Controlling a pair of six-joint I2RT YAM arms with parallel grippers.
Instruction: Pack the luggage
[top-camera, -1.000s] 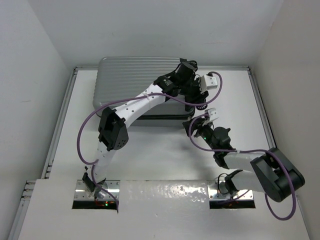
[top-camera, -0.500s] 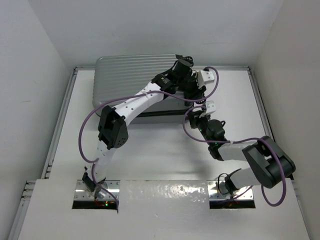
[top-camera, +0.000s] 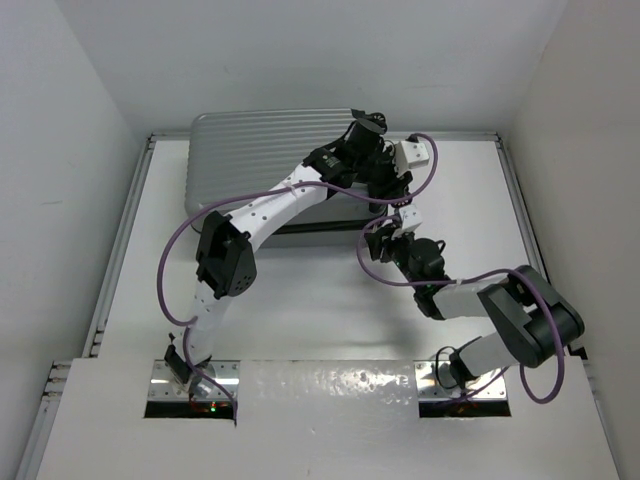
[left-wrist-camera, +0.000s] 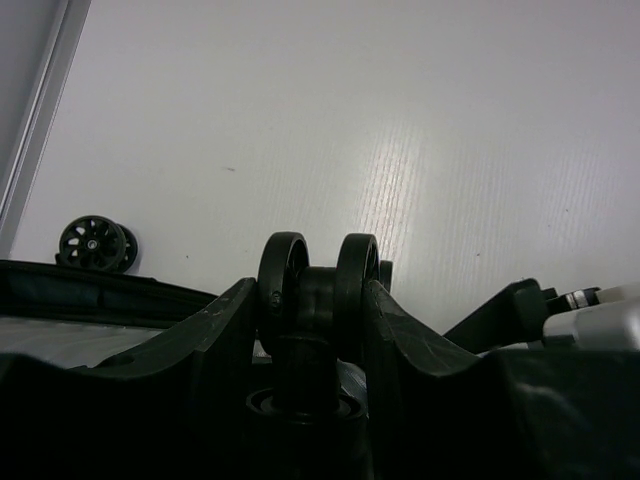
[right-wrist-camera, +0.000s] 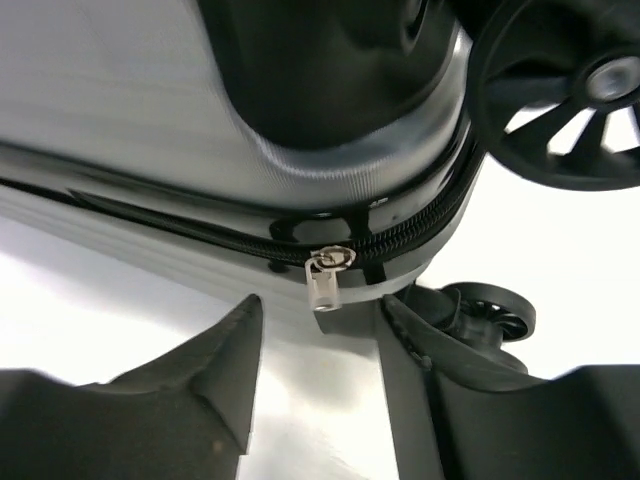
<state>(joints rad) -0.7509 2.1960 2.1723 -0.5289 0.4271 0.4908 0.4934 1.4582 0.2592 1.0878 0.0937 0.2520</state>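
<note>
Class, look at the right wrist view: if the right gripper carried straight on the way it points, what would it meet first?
The right gripper would most likely meet the silver zipper pull on the luggage, at its zip seam, just ahead between its open fingers; depth is unclear.

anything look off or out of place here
Nothing is damaged or spilled. One oddity: the left gripper clamps a wheel of the luggage, an unusual place to hold it. The right gripper is open around the zipper pull.
</note>
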